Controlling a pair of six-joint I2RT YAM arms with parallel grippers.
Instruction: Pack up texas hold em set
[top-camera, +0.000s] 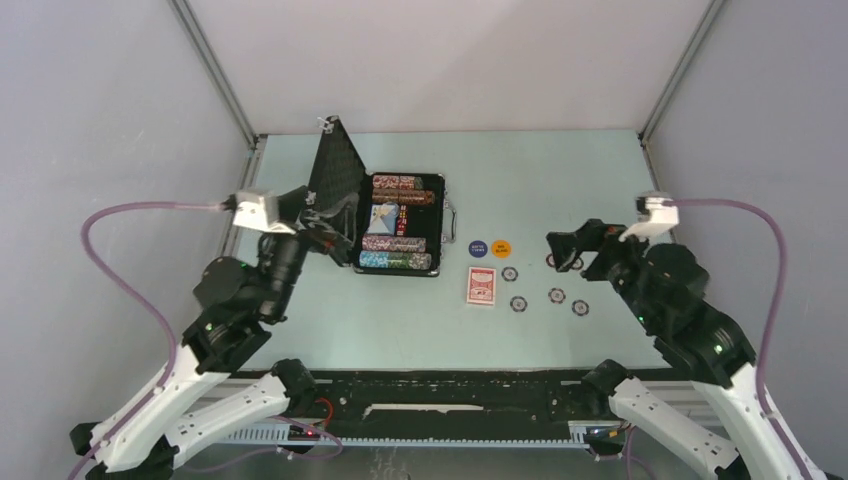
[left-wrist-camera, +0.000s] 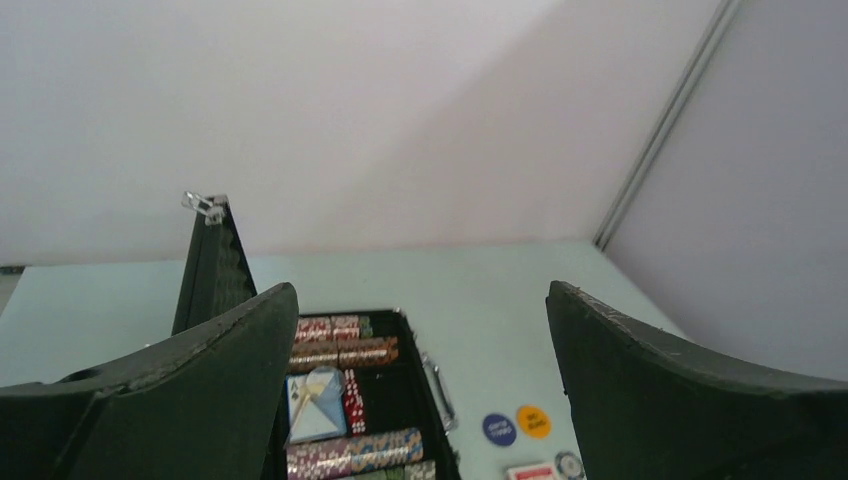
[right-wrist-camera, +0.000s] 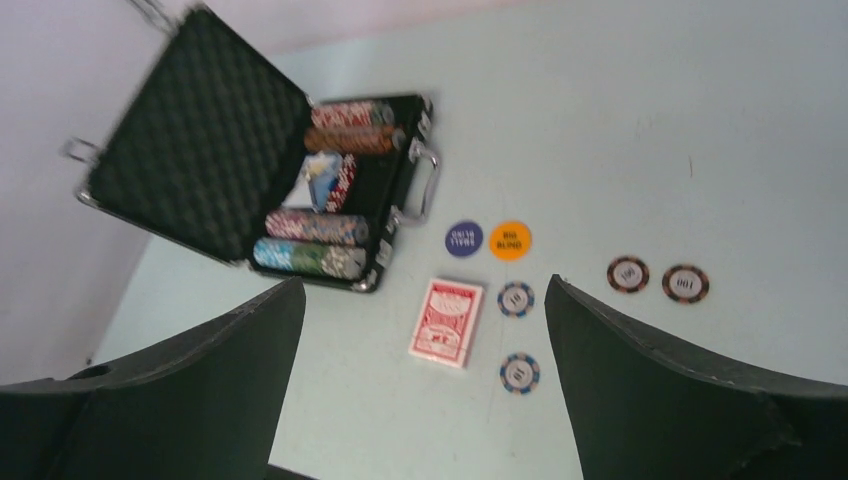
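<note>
**Top view.** My left gripper (top-camera: 335, 240) is spread wide and carries nothing. It sits just beside the upright lid (top-camera: 335, 185) of the case (top-camera: 440, 225), which lies open left of centre on the table (top-camera: 560, 170). My right gripper (top-camera: 565, 252) is equally spread and empty, near two of the loose chips (top-camera: 518, 303). The deck (top-camera: 481, 285), blue button (top-camera: 478, 248) and orange button (top-camera: 501, 248) lie flat between the case and the right gripper.

**Left wrist view.** My fingers (left-wrist-camera: 200, 380) frame the case interior, with the chip rows (left-wrist-camera: 355, 450) seated in their slots. The handle (left-wrist-camera: 438, 390) is on the side facing the buttons. I judge the loaded case heavy and rigid. Do not lift it. Close the lid by pushing on its outer face, since it is hinged and probably light.

**Right wrist view.** The deck (right-wrist-camera: 446, 322) sits between my fingertips in this view, well below them. I cannot tell whether it is boxed. If it is not, the cards may fan, so grasp it across the long edges and squeeze squarely. Chips and buttons are thin, stiff and likely slippery, with little edge to catch. Pinch each across its rim, fingertips hard on the table.
</note>
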